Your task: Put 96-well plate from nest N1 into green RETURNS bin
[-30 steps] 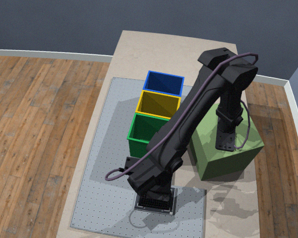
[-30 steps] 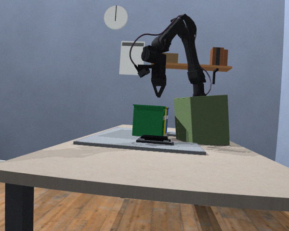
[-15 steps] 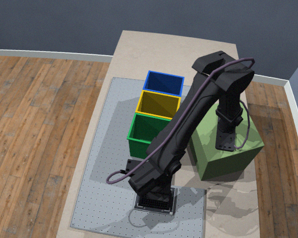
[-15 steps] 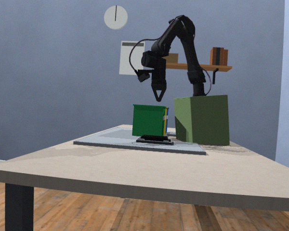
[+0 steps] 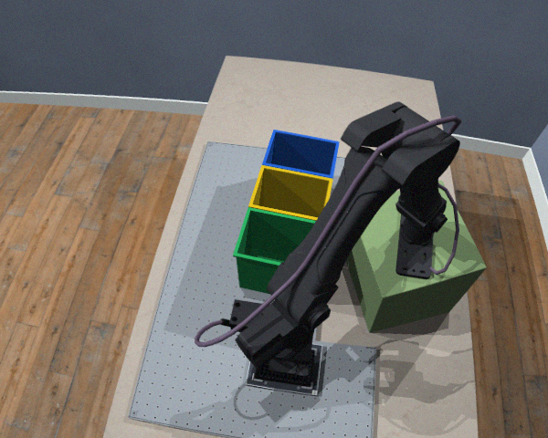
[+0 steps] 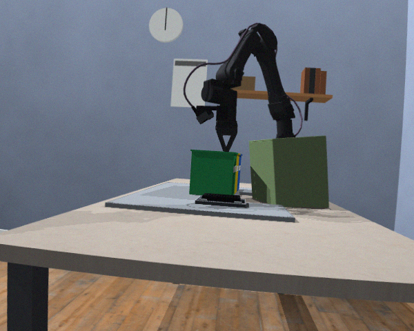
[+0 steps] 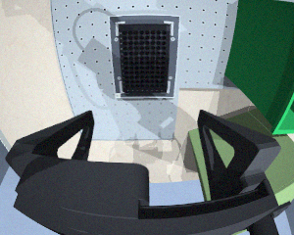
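The black 96-well plate lies flat in its white-cornered nest on the grey perforated board. In the top view the arm covers most of the plate. My gripper is open and empty. It points down, well above the plate and about level with the rim of the green bin. The green bin stands upright, the nearest to the nest in a row with the yellow bin and the blue bin.
A large olive-green block carries the arm's base, right of the bins. The arm's purple cable loops out over the board. The beige table extends beyond the board on all sides.
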{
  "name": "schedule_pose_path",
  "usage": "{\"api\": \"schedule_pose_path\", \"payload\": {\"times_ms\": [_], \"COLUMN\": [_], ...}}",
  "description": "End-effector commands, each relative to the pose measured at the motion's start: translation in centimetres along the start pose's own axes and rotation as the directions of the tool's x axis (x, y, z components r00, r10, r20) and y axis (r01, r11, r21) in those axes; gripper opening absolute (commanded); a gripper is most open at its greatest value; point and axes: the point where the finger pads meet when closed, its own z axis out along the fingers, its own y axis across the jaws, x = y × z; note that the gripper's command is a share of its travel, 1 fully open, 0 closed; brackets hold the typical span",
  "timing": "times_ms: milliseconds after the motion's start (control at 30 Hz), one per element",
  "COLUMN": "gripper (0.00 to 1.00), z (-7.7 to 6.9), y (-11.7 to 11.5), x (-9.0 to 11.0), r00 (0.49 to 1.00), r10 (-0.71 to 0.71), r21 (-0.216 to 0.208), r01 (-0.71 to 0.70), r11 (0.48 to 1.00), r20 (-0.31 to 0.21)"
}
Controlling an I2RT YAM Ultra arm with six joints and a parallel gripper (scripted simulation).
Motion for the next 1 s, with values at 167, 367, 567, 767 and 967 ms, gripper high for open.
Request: {"api": "schedule_pose_path", "payload": {"times_ms": [167,367,567,767,967], "gripper": [1.0,1.0,1.0,1.0,1.0], "z": [1.0,2.4,3.0,3.5,4.4], "y": [-0.3,-0.6,0.0,0.4,0.6], "x": [-0.7,-0.4,-1.0,-1.4,-1.6], "r00": [1.0,1.0,0.999,0.999,0.999], "r10": [0.005,0.003,0.006,0.007,0.006], "r21": [0.001,0.011,-0.02,-0.019,-0.015], "r01": [-0.005,-0.003,-0.006,-0.006,-0.005], "r11": [1.0,1.0,1.0,1.0,1.0], "r20": [0.026,0.016,0.044,0.044,0.039]}}
